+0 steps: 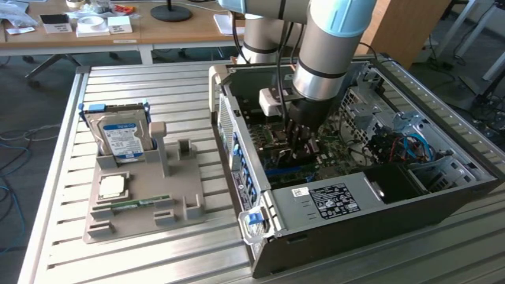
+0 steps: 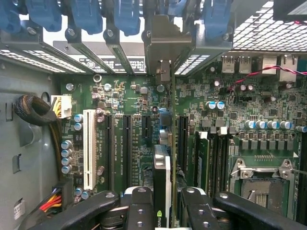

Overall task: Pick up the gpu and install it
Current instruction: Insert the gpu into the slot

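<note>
Where the arm [image 1: 332,47] drops into the open PC case [image 1: 355,242], the end effector [image 1: 304,155] [image 2: 163,208] is seen only small and dark in the exterior view. The grip is therefore judged from the wrist view. There the gpu [image 2: 162,167] is seen edge-on, clamped between the two dark fingers [image 2: 139,211], jaws drawn in narrow against both faces of the card. A small logo is made out on the card's edge near the fingers; the faces themselves are hidden.

The card is held upright over the motherboard [image 2: 124,96], in line w/ the black expansion slots [image 2: 127,143]. Its metal bracket [image 2: 163,48] reaches the rear openings by the blue latches [image 2: 86,14]. Whether the connector edge is seated in a slot or just above it can't be told, since that edge is hidden behind the card itself. A white slot [image 2: 89,148] is seen beside the black ones, w/ a wrapped cable bundle [image 2: 33,110] off the board's edge. The CPU socket [image 2: 261,182] is partly covered by one finger.

In the exterior view the case is laid on its side on the slatted metal surface [image 1: 158,89]. To the exterior view's left a grey parts tray [image 1: 134,222] is set apart from the case. A hard drive [image 1: 122,139] is stood upright in it, w/ a memory stick [image 1: 130,205] laid flat and a square chip [image 1: 113,186] just beside.
</note>
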